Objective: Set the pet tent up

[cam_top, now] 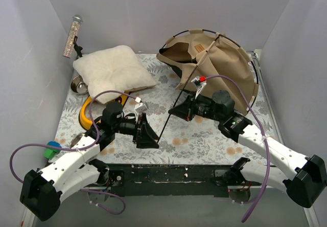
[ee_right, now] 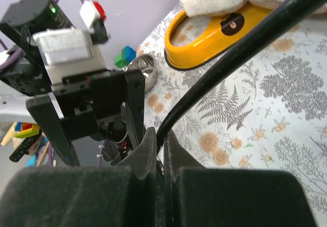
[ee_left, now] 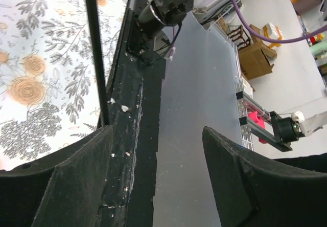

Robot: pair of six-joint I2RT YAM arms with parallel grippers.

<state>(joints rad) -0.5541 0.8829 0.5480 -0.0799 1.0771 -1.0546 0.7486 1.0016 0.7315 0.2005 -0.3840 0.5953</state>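
- At the far right of the table (cam_top: 204,135) the pet tent (cam_top: 219,58) lies slumped; the right gripper (ee_right: 161,135) is clenched on its black pole (ee_right: 240,48).
- The left gripper (ee_left: 157,130) gapes (pole beside one finger): closing may miss, letting the pole whip.

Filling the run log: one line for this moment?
right hand: shut on black pole | left hand: open, by pole's near end, not gripping | pet tent: slumped, back right

The pet tent (cam_top: 219,58) is sitting on the surface (cam_top: 204,140) just behind the right hand (ee_right: 162,140). Its pole (ee_right: 245,45) is running forward between that hand's fingers to just right of the left hand (ee_left: 158,140). The cushion (cam_top: 112,72) is lying behind the left hand, partly on the bowl stand (cam_top: 84,115).
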